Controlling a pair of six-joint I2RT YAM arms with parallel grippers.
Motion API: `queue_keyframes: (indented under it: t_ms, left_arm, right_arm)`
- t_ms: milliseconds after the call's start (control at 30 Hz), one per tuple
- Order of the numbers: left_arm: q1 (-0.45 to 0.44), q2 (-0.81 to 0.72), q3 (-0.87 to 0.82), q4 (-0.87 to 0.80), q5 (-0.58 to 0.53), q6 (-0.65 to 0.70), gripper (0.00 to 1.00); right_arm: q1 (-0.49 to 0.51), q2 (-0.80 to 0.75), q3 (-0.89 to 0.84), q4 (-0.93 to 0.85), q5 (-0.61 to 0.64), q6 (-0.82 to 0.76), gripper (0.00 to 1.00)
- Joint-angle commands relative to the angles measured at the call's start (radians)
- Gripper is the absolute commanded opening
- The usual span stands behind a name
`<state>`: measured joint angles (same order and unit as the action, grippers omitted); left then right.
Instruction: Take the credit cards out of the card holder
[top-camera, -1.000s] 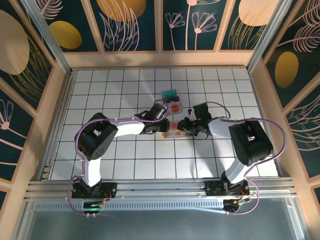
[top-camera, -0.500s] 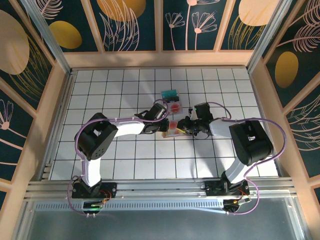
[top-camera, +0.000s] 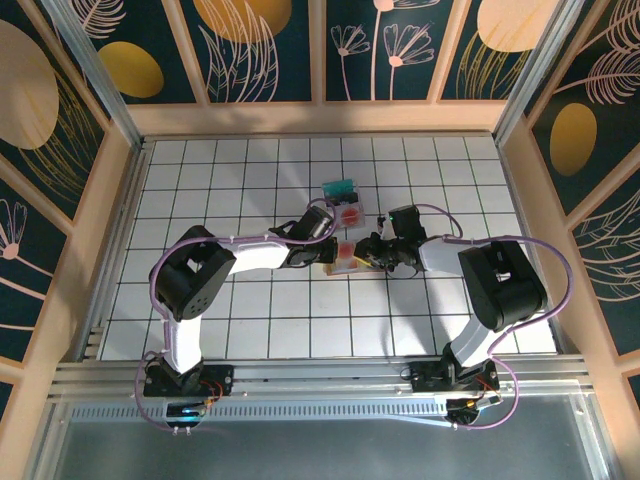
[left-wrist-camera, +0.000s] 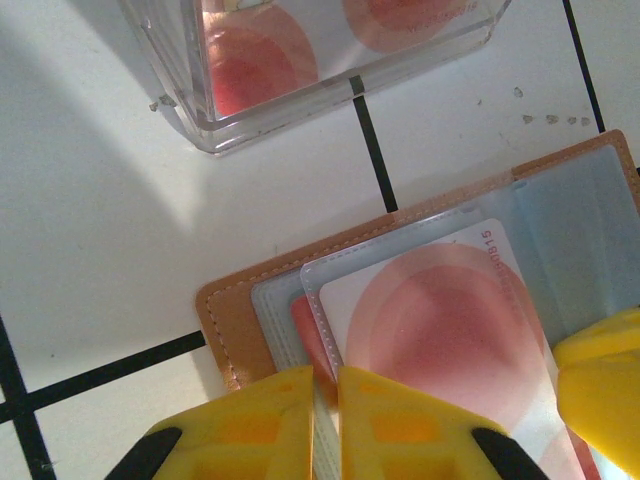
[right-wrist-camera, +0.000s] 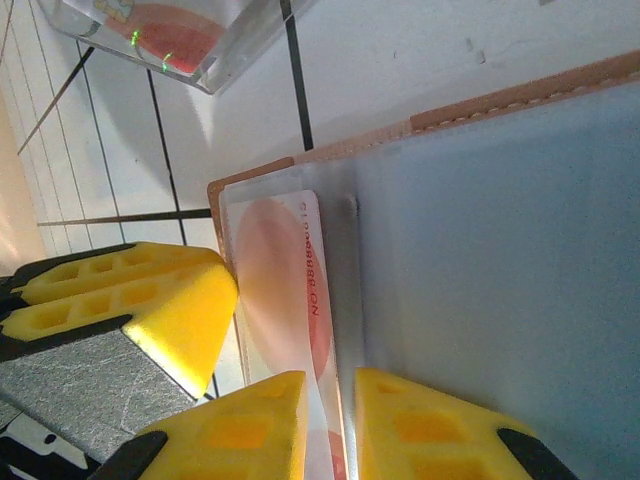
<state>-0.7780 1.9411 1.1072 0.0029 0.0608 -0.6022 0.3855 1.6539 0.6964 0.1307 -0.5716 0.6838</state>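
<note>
Just left of the card (left-wrist-camera: 440, 330), the left gripper (left-wrist-camera: 322, 388) has its yellow foam fingers pressed nearly together on the edge of the card holder (left-wrist-camera: 222, 318), where tan stitched leather meets soft clear sleeves. The card itself is thin, glossy and white with a pink circle. It sits inside a sleeve, and its long axis runs from the fingers toward a hard clear box (left-wrist-camera: 330, 50) just beyond it. Just right of the card, the right gripper (right-wrist-camera: 330, 395) is partly open, I think, on the smooth blue-grey inner leaf. Whether it catches the card I cannot tell. Both grippers look equally near.
</note>
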Motion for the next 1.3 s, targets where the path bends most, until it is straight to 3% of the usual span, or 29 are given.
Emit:
queue_keyframes:
  t_ms: [0, 1033, 1267]
  left_arm:
    - [-0.004, 0.034, -0.024, -0.1, -0.015, 0.013, 0.12]
    - [-0.003, 0.018, -0.035, -0.102, -0.01, 0.005, 0.12]
    - [-0.004, -0.011, -0.026, -0.139, -0.023, 0.002, 0.15]
  right_arm:
    - [-0.003, -0.035, 0.03, -0.014, 0.02, -0.033, 0.2]
    - [0.016, 0.028, 0.029, 0.155, -0.112, 0.05, 0.16]
    - [0.048, 0.055, 0.021, 0.19, -0.127, 0.073, 0.22]
